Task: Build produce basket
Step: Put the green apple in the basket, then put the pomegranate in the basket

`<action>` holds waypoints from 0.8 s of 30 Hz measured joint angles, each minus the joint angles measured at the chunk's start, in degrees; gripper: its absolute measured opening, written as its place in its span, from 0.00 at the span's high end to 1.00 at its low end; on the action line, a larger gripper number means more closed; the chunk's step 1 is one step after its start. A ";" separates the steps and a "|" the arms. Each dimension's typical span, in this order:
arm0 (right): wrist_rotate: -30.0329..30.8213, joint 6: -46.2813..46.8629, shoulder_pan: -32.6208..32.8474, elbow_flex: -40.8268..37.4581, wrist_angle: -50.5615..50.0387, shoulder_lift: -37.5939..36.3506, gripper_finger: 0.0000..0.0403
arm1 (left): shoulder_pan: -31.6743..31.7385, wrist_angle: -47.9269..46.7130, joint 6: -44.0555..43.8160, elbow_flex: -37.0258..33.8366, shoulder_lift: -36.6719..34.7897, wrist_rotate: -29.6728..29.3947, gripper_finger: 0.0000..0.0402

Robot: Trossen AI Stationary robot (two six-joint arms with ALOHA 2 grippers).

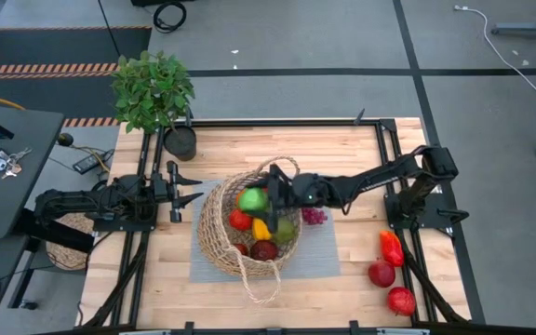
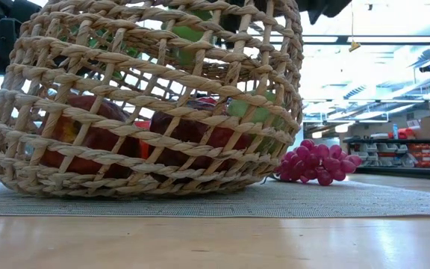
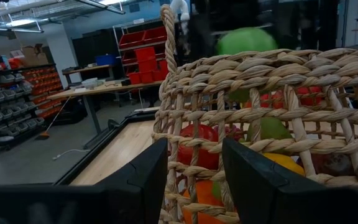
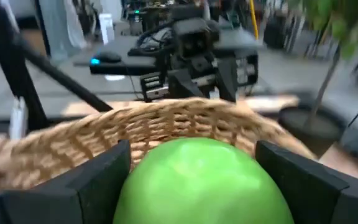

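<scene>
Two right gripper (image 4: 194,177) fingers clamp a green apple (image 1: 252,198) above the basket (image 1: 214,228); left gripper (image 1: 190,186) waits open beside its wall

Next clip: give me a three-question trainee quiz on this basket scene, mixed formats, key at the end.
1. True or false: the right gripper holds the green apple over the basket.
2. Where are the purple grapes? A) in the basket B) on the mat beside it C) by the plant
3. Fill in: the left gripper waits beside the basket with its fingers ____.

Key: 1 true; 2 B; 3 open.
</scene>
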 joint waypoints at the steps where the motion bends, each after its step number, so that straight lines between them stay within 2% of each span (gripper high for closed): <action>1: -0.96 3.47 -0.70 0.00 -0.39 0.00 0.15 | -0.02 0.00 0.01 -0.02 0.01 0.00 0.60; 5: -3.57 15.15 -2.58 -0.02 -2.64 0.00 0.15 | -0.01 0.02 0.01 -0.02 0.02 -0.01 0.60; 7: -4.31 18.00 -3.14 -0.02 -3.60 -0.04 0.15 | -0.02 0.00 0.01 -0.02 0.02 -0.02 0.60; 15: -5.70 9.56 -2.09 -0.02 -5.15 -0.07 0.11 | 0.01 0.02 -0.01 0.01 0.02 -0.01 0.60; 24: -4.55 8.00 -1.93 -0.02 -6.39 -0.07 0.01 | -0.02 0.01 -0.02 0.01 0.02 0.01 0.60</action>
